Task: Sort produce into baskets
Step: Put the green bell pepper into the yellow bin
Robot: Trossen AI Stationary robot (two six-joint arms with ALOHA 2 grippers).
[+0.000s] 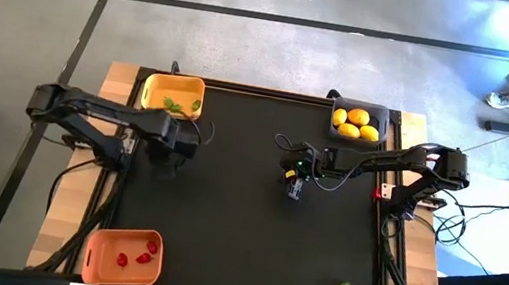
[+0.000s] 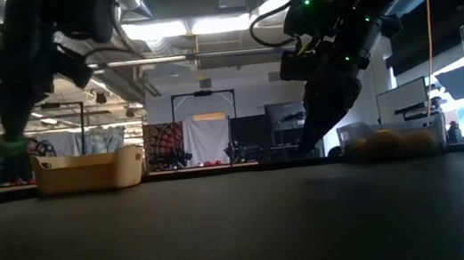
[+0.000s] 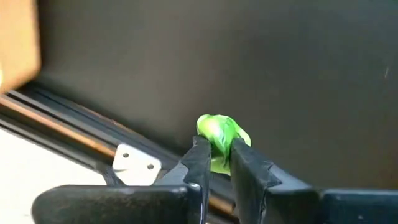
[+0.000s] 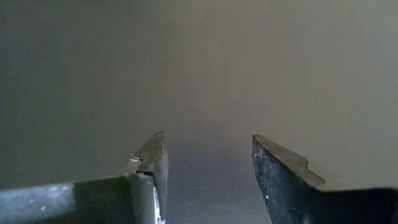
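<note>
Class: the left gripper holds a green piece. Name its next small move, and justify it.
Probably carry it over the yellow basket and release: the left gripper is shut on the green piece beside that basket, which already holds green produce.

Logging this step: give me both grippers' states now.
Left gripper: shut on a green produce piece, near the yellow basket.
Right gripper: open, empty, over the black mat.
</note>
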